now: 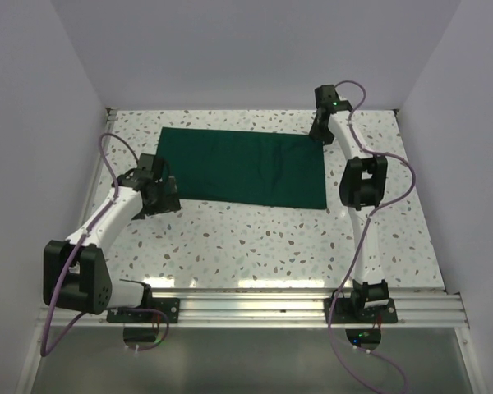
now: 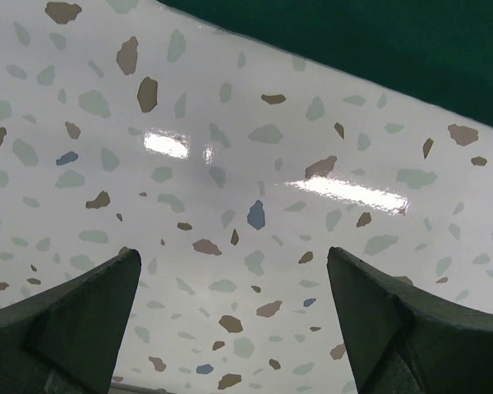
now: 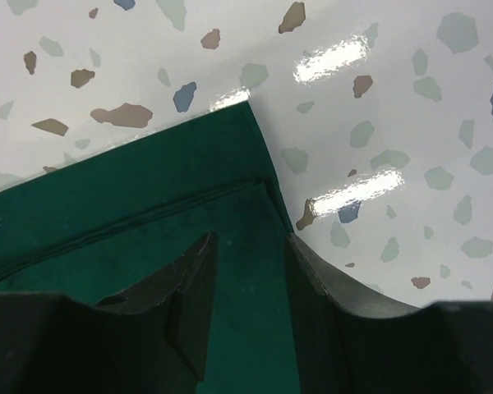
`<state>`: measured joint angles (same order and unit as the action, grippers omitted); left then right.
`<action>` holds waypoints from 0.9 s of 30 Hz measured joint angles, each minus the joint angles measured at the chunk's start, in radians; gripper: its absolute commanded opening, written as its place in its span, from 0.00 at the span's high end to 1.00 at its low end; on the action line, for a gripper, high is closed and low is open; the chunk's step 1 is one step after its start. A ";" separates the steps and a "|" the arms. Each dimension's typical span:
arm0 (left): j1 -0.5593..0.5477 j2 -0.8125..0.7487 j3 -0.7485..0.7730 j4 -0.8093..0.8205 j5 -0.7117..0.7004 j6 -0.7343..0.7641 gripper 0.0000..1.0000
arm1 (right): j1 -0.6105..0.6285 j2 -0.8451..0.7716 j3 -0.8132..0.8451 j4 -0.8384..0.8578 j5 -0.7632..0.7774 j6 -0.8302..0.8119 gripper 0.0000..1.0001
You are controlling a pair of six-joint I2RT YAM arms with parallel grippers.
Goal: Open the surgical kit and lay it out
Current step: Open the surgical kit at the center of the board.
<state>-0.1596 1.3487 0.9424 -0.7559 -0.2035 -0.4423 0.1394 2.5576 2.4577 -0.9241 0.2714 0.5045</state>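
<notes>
Dark green cloth (image 1: 242, 168) lies flat as a wide rectangle on the far half of the white speckled table (image 1: 255, 238), its long sides running left to right. Its surface looks smooth from above. No object shows under the fabric.

The right gripper (image 1: 320, 131) is down at the cloth's far right corner, with the arm reaching out along the cloth's right edge. In the right wrist view its fingers (image 3: 189, 304) stand a narrow way apart. One finger is over the cloth (image 3: 107, 213) and the other is over the fabric's edge, where it meets the bare table (image 3: 378, 107). Green fabric shows in the gap between them and nothing is pinched there. A thin line runs across the cloth just in from the corner. Whether it is a seam or the edge of a folded layer cannot be told.

The left gripper (image 1: 166, 195) sits low just beside the cloth's near left corner, over bare table. In the left wrist view its fingers (image 2: 82, 312) are spread wide with only speckled tabletop (image 2: 230, 123) between them. The cloth's edge (image 2: 394, 41) crosses the upper right of that view, apart from both fingers. It holds nothing.

Purple cables (image 1: 107, 156) loop along both arms, whose bases are fixed to a metal rail (image 1: 255, 308) at the near edge.
</notes>
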 measured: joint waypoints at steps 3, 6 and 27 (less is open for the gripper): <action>0.000 -0.013 -0.021 -0.001 0.007 0.000 0.00 | 0.000 0.019 0.000 0.001 0.001 0.003 0.59; 0.000 -0.025 -0.025 -0.005 0.013 0.000 0.00 | 0.000 0.035 0.000 0.003 0.002 0.005 0.62; 0.000 -0.011 -0.025 -0.005 0.017 0.001 0.00 | 0.000 0.069 0.014 0.013 0.027 0.008 1.00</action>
<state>-0.1596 1.3380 0.9173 -0.7605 -0.1864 -0.4416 0.1394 2.6270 2.4722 -0.9115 0.2981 0.5129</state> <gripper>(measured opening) 0.996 0.010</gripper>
